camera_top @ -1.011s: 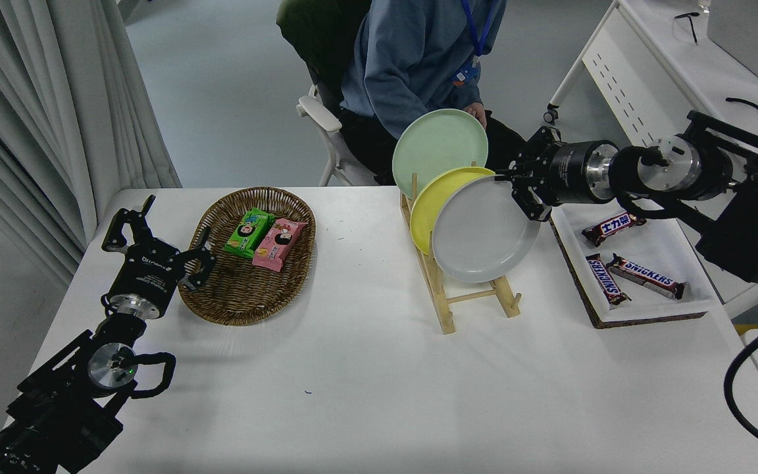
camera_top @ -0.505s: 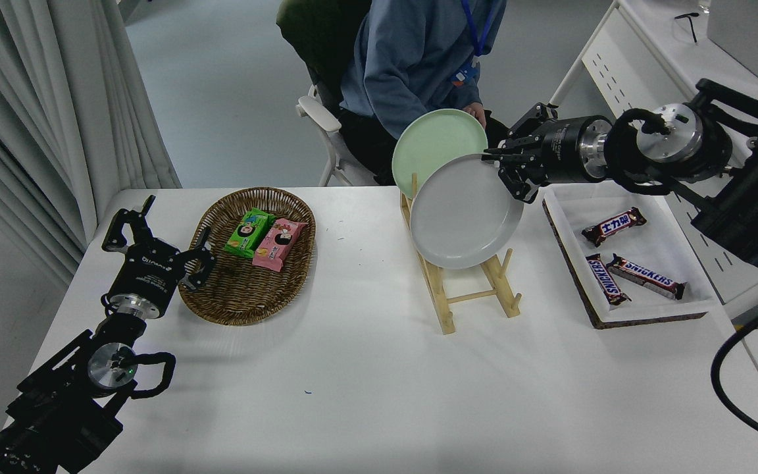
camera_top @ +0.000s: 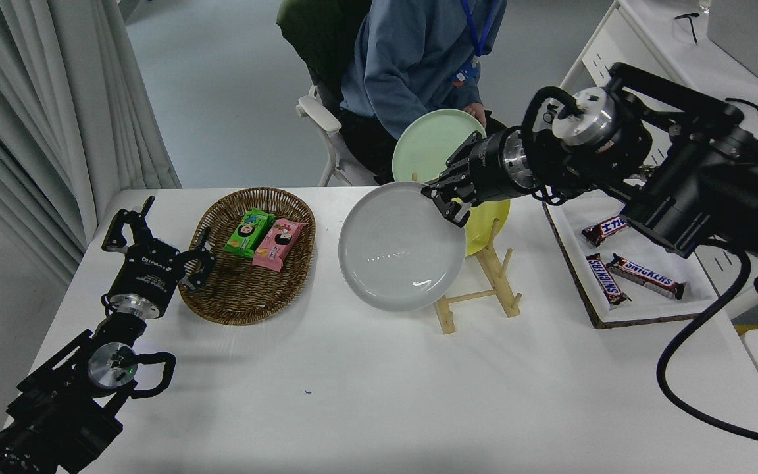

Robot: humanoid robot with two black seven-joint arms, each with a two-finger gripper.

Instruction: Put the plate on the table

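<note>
Grey round plate point(camera_top: 395, 250) pinched at its upper right rim by closed right gripper point(camera_top: 446, 203) fingers, above white counter point(camera_top: 366, 395). Left gripper point(camera_top: 155, 245) fingers spread, holding nothing.

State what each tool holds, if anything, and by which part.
The right tool grips the grey plate by its upper right rim. The left tool, parked lower left, holds nothing.
</note>
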